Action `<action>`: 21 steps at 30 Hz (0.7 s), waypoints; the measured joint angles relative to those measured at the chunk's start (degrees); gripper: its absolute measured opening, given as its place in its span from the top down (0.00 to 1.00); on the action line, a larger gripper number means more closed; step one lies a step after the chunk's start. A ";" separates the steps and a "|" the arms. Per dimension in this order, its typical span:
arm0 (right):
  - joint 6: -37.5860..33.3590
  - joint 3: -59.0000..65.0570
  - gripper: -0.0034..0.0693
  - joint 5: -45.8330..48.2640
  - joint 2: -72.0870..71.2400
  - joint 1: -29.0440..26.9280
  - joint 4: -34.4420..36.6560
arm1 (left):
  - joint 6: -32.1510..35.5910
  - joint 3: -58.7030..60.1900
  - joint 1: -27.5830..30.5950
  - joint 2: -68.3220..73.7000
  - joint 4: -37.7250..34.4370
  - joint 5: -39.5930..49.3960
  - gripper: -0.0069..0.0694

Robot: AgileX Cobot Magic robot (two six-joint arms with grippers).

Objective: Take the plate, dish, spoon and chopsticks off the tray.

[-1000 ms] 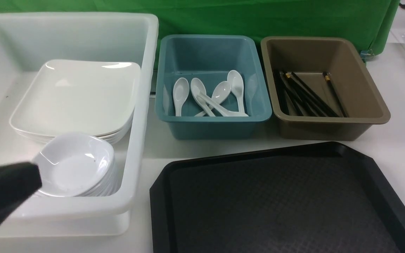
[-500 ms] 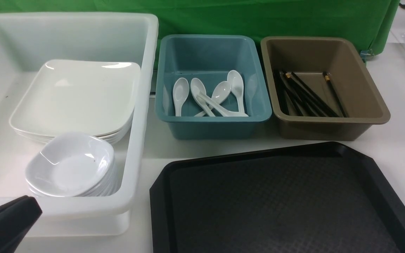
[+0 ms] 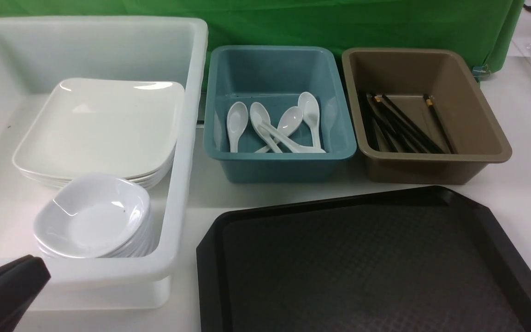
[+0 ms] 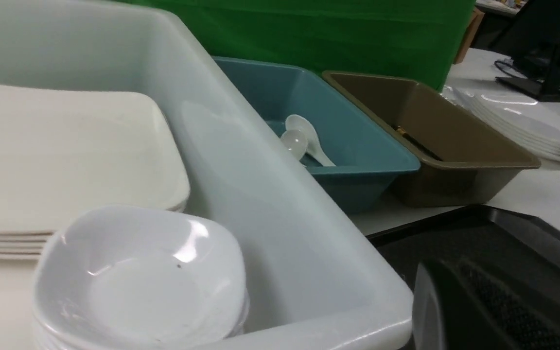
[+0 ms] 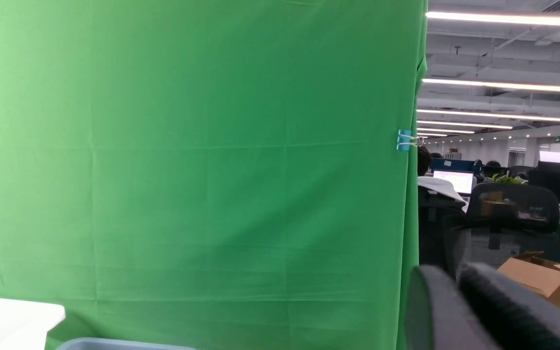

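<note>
Left gripper: well above the table at the near left corner, closed and holding nothing, just in front of the white bin's near wall.
White bin: directly beyond the left gripper; the plate is on top of a stack at the far side, and a stack of small bowls is nearest to the gripper.
Teal bin: to the right of the white bin, with several white spoons inside.
Brown bin: further right, with the black chopsticks inside.
Tray: to the right of the left gripper, in front of the teal and brown bins, nothing on it.
Right gripper: seen only from its wrist camera, facing the green curtain; I cannot tell whether it is open or closed.
</note>
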 joint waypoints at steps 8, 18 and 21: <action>0.00 0.00 0.74 -0.02 0.00 0.00 0.00 | -5.16 6.11 7.92 -5.76 12.12 -6.65 0.89; -0.06 0.00 0.71 -0.02 0.00 0.00 0.00 | -5.83 16.96 18.42 -8.50 14.61 -12.91 0.89; -0.06 0.00 0.70 -0.02 0.00 0.00 0.00 | -5.83 17.00 18.02 -8.50 15.21 -9.78 0.89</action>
